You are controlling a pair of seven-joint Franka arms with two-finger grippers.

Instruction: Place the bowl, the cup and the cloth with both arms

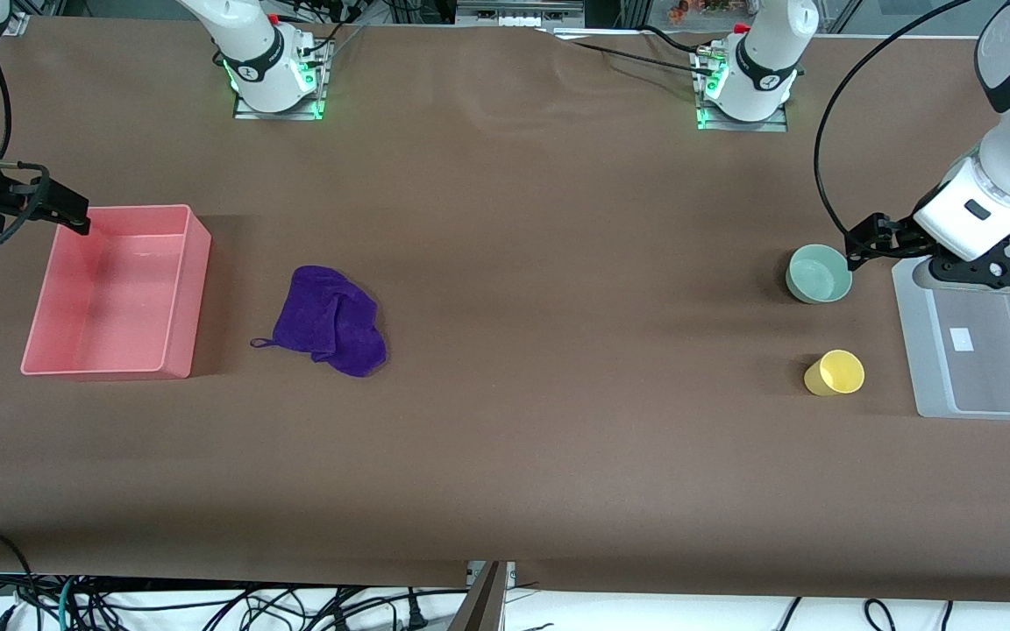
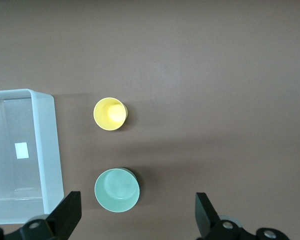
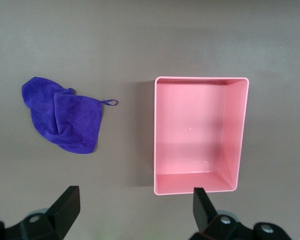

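Brown tabletop (image 1: 505, 438). Pink bin (image 1: 174, 350), right arm's end; right pincer (image 3: 132, 212) is held spread above it. Clear bin (image 1: 913, 350), left arm's end; left pincer (image 2: 137, 215) spread above. Purple cloth (image 1: 330, 320) beside pink bin. Mint bowl (image 1: 818, 273), yellow cup (image 1: 835, 372), upright, near clear bin; cup nearer the front camera.

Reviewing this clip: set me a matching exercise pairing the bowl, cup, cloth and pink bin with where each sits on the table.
Things:
1. bowl
2. cup
3. cloth
4. pink bin

Places:
A. beside the clear bin, nearer the front camera than the other vessel
B. at the right arm's end of the table, under the right gripper
C. crumpled on the table beside the pink bin
D. just beside the left gripper, farther from the front camera than the other vessel

Pairs: 1-D, 2-A, 3-C, 4-B
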